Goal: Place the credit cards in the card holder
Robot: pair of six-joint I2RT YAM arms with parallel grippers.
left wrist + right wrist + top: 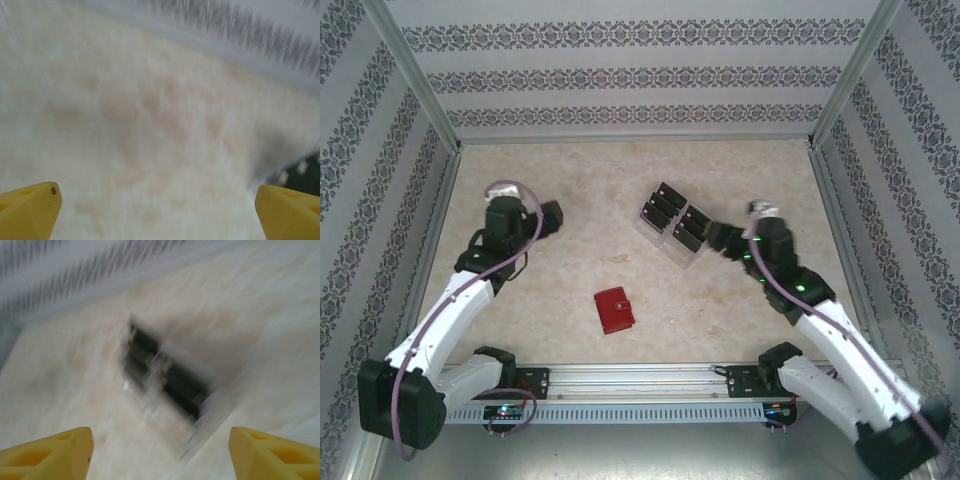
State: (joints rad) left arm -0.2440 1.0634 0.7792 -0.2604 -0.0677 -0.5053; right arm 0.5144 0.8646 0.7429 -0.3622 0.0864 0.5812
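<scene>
Several black credit cards (669,206) stand in a clear tiered rack (678,254) at the table's middle right. They show as a blurred dark patch (165,375) in the right wrist view. The red card holder (614,310) lies closed on the table, nearer the arms and left of the rack. My right gripper (715,238) (161,437) is just right of the rack and points at it, jaws apart and holding nothing. My left gripper (552,215) (157,192) hovers open over bare table, well left of the rack.
Patterned walls (640,80) with metal posts close in the table (570,180) at the back and on both sides. A metal rail (640,378) runs along the near edge between the arm bases.
</scene>
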